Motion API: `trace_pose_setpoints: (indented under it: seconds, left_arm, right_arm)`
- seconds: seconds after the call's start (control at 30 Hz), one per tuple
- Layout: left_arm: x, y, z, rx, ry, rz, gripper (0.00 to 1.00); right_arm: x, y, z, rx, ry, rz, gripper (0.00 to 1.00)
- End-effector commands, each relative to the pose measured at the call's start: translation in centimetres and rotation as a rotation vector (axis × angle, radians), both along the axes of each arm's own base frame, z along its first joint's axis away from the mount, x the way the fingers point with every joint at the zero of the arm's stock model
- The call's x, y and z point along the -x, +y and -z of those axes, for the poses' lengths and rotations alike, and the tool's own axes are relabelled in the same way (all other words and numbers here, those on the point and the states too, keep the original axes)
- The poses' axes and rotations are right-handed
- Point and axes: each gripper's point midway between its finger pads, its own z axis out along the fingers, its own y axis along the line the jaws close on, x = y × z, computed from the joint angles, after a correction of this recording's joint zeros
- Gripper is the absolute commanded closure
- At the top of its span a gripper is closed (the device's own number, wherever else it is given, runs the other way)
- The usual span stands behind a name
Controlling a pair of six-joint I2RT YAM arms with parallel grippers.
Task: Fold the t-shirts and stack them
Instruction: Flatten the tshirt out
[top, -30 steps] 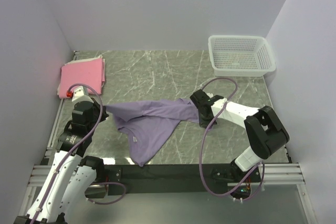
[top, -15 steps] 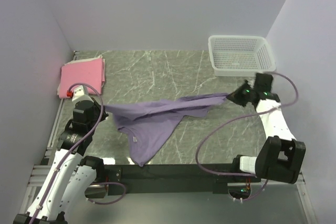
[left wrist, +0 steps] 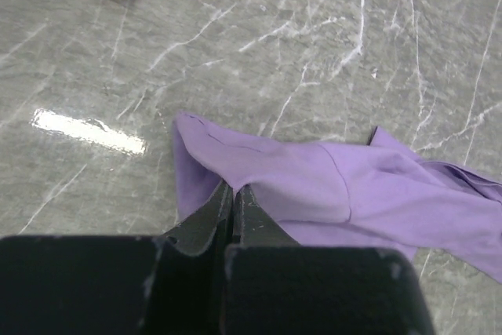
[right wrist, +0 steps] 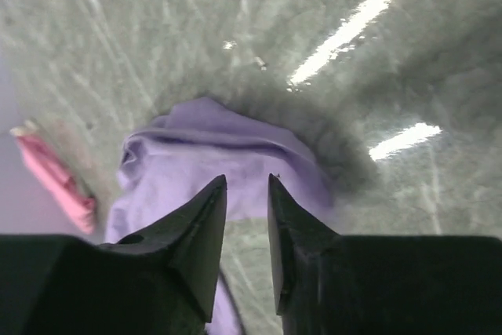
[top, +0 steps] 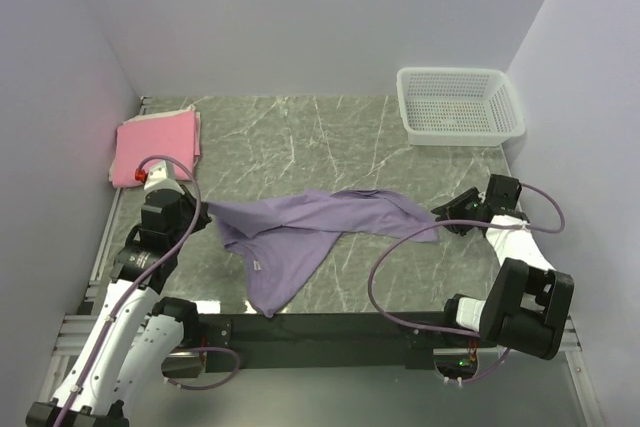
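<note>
The lavender-purple t-shirt [top: 310, 222] lies crumpled and stretched across the middle of the table, with one part trailing toward the near edge. My left gripper [top: 203, 213] is shut on its left end; in the left wrist view the fingers [left wrist: 234, 191] pinch the purple cloth [left wrist: 314, 182]. My right gripper [top: 441, 217] is open just beyond the shirt's right end, with nothing between its tips; the right wrist view shows the gripper [right wrist: 247, 180] and the purple cloth [right wrist: 227, 154] ahead of it. The pink t-shirt [top: 158, 143] lies folded at the far left.
A white mesh basket [top: 458, 105] stands at the back right corner. Grey walls close in the table on the left, back and right. A black rail [top: 320, 327] runs along the near edge between the arm bases.
My right gripper carried the shirt's right end out to the right, then let it go and now sits open. The cloth has slackened onto the table. My left gripper has barely moved.
</note>
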Motion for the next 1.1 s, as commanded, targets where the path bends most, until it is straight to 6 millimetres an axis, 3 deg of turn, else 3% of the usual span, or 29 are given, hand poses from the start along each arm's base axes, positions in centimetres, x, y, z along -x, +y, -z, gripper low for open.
trace_pose_setpoints:
  seconds: [0.0, 0.17, 0.4, 0.67, 1.07]
  left_arm:
    - [-0.7, -0.8, -0.6, 0.003, -0.035, 0.051, 0.99]
    - [-0.7, -0.8, -0.6, 0.003, -0.034, 0.053, 0.99]
    - [-0.7, -0.7, -0.6, 0.002, -0.035, 0.051, 0.99]
    - [-0.6, -0.7, -0.6, 0.002, -0.033, 0.052, 1.00]
    - [-0.6, -0.7, -0.4, 0.000, -0.029, 0.049, 0.99]
  right_arm:
    - [0.3, -1.1, 0.5, 0.151, -0.002, -0.013, 0.63]
    - [1.2, -1.0, 1.0, 0.270, 0.038, -0.056, 0.46]
    - [3.7, -2.5, 2.3, 0.404, 0.132, -0.034, 0.45]
    - [5.8, -1.1, 4.9, 0.339, 0.191, -0.050, 0.47]
    - [5.5, -0.3, 6.1, 0.350, 0.210, -0.094, 0.48]
